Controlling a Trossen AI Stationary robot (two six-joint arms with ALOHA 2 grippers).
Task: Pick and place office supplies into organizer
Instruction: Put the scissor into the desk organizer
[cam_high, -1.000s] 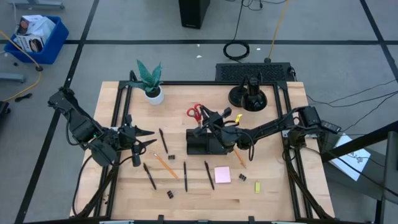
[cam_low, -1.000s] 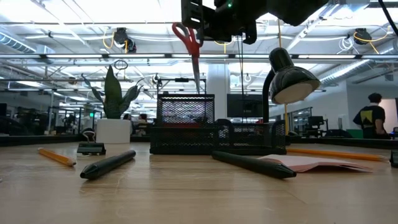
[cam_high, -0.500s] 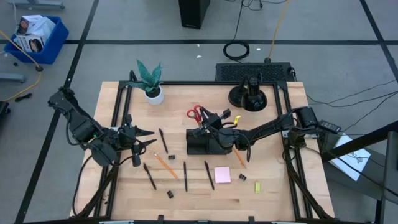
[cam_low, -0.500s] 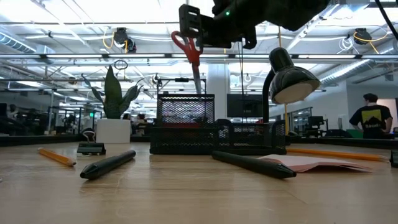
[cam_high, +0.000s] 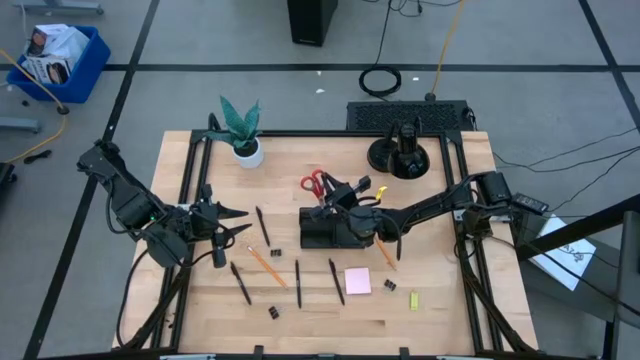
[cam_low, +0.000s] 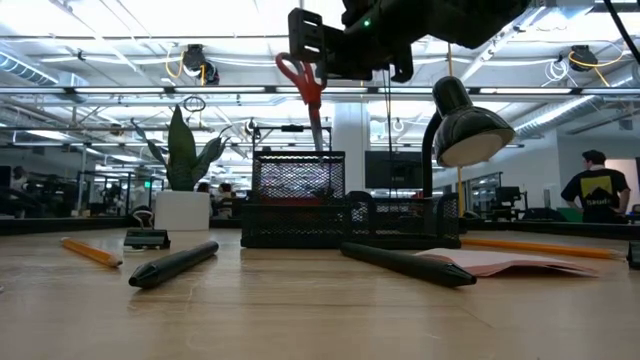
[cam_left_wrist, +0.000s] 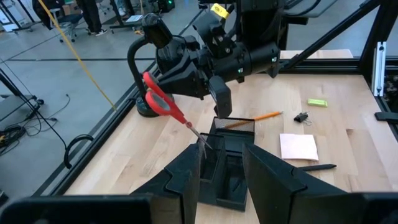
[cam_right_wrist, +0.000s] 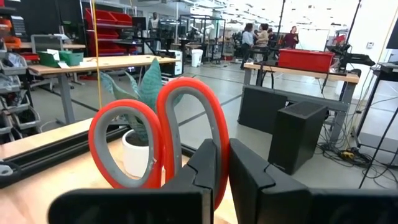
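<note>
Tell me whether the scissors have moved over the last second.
Yes, slightly. In the low view the scissors, held by the right gripper, have tilted and edged downward against the black mesh organizer; their tip hangs just above it.

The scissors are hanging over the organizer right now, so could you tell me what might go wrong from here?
The right gripper pinches the red-handled scissors by one handle loop, so they hang tilted and might swing or slip. Their tip sits at the rim of the black organizer; lowered off-line, it could catch the mesh wall and push the tray. The lamp stands just behind, so a wide retreat might brush it. The left gripper waits apart.
</note>
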